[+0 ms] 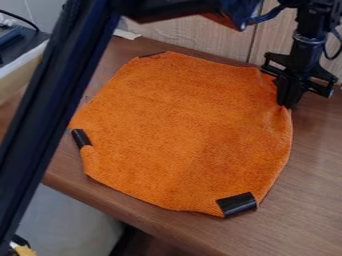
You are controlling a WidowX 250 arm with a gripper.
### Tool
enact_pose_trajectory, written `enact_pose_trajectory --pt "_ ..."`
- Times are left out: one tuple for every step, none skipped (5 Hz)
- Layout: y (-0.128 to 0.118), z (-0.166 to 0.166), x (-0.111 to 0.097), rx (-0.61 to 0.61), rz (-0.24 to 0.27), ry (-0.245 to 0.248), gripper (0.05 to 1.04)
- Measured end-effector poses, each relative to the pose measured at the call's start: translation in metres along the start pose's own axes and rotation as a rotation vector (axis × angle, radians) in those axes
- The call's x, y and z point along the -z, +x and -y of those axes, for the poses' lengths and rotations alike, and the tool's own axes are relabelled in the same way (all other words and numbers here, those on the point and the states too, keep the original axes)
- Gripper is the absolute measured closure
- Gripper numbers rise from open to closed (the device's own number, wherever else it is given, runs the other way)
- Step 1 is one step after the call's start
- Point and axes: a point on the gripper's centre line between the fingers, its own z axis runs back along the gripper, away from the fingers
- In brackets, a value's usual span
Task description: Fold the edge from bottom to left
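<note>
Across the bench (310, 200), the cloth (174, 125) is laid nearly flat, its right edge pinched by the tool (286, 106); grip seemingly secured, the edge must next be lifted and carried leftward.

A brown wooden table (307, 200) with a smooth, flat top. Right behind the table, a pale wood wall (194, 37) with a dark line going up and down. By the table's back edge, a small, flat white scrap (125, 34). Past the table's far left side, a black-topped thing with a cream side (20, 70), with a thin, bendy black cord (21, 18) above. Below the table's front edge, at the left, a little yellow thing (25, 250), too cut off to tell.
</note>
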Motion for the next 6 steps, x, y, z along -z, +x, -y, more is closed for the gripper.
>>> enact_pose_trajectory --pt "-0.004 0.000 -0.020 0.005 0.010 -0.008 1.025" --pt "-0.001 -0.010 -0.068 -0.005 0.095 -0.009 1.025" --pt "-0.020 -0.025 -0.108 -0.037 0.159 0.002 1.025" --pt "-0.060 -0.053 -0.135 -0.110 0.197 0.016 1.025" --pt "-0.101 -0.071 -0.131 -0.149 0.167 0.033 1.025" --pt "-0.138 -0.081 -0.107 -0.191 0.084 0.032 1.025"
